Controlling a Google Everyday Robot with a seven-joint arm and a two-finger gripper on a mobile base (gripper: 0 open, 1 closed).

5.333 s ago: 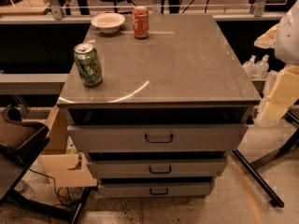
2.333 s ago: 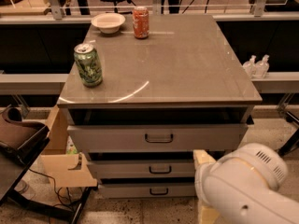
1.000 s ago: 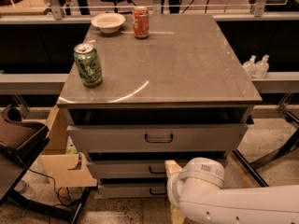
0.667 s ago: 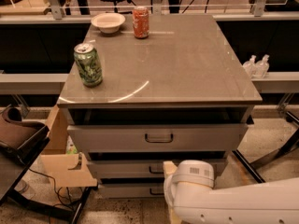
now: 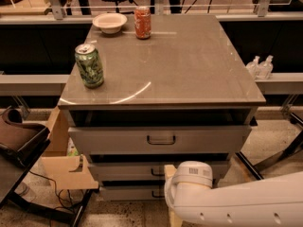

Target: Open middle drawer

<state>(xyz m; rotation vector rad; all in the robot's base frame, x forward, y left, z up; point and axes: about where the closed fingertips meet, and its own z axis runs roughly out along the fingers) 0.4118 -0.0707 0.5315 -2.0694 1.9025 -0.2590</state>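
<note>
Middle drawer [image 5: 123,171], the second of three grey fronts under the desk [image 5: 189,65], lies tucked back beneath the taller top drawer [image 5: 203,140]. Only a thin dark gap shows above it. By my reckoning nothing of the task is done yet, because the front has not been drawn out at all.

Just beside the left end of the middle drawer, a cut piece of cardboard [image 5: 66,171] leans against the cabinet. Above that same end, up on the desk, stands a green can [image 5: 89,65]. Farther back are a pale bowl [image 5: 110,22] and an orange can [image 5: 142,21]. None of them stands in the way of a pull. Directly below the middle drawer is the lowest drawer [image 5: 132,193], also shut.

At the centre of the middle drawer is its small dark loop handle [image 5: 156,172], and only the left part of it shows. My claw [image 5: 169,170] sits just to the right of that handle, close against the front. I cannot tell whether it touches, but it is open. Most of it hides behind my white arm [image 5: 236,202], which crosses the right half of the middle drawer from the lower right.

As I judge it, what is left is nearly everything: get a sure hold on the handle, then draw the front straight out.
</note>
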